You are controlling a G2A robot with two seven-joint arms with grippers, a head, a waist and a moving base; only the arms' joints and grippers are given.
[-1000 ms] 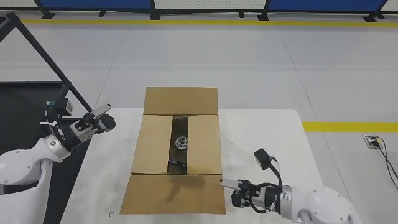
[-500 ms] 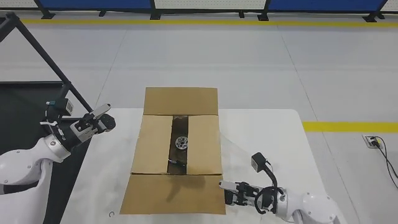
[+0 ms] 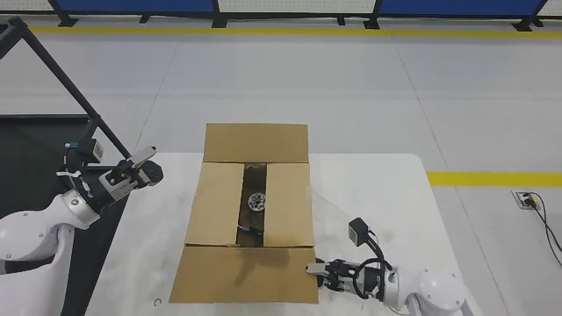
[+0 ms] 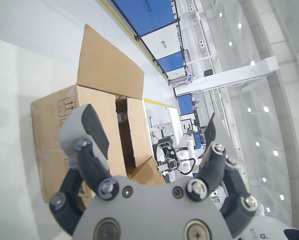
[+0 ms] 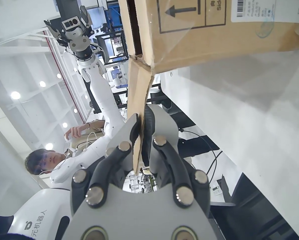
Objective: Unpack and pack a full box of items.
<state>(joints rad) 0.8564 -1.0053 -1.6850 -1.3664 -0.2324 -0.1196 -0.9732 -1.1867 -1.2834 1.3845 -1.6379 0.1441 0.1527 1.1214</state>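
Note:
A cardboard box stands mid-table with its far flap and near flap folded outward. The two side flaps lie almost shut, and a narrow gap between them shows a round item inside. My right gripper is at the near right corner, shut on the near flap's edge, which runs between its fingers. My left gripper hangs open left of the box, apart from it. In the left wrist view the box lies beyond my open left gripper.
The white table has bare room on both sides of the box. A black slanted frame stands past the table's left side. The table's near edge is close behind the right arm.
My right gripper has slid left toward the box's near right corner and closed on the near flap's edge. The left arm and the box have not moved.

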